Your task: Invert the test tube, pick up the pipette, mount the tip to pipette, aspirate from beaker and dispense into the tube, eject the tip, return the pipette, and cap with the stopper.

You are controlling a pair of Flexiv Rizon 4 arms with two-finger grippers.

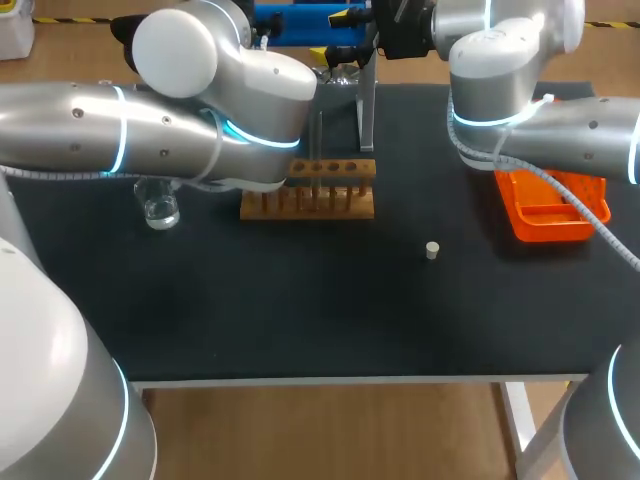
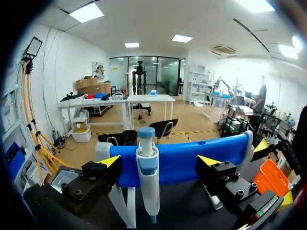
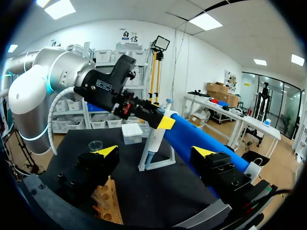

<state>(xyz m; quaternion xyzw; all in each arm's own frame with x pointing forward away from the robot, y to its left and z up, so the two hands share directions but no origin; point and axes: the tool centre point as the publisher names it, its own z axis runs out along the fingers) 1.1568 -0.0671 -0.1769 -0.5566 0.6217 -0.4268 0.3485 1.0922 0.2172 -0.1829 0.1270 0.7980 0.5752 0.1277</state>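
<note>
Early yet, you have your left gripper (image 2: 160, 162) open, flanking the pipette (image 2: 147, 170) unlifted on its stand (image 2: 118, 207); your right gripper (image 3: 156, 152) is open, empty; the stopper (image 1: 432, 250) lies unused.

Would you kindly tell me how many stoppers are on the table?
1: the stopper lies by itself on the table, right of the wooden rack and left of the orange tray; others may be hidden.
</note>
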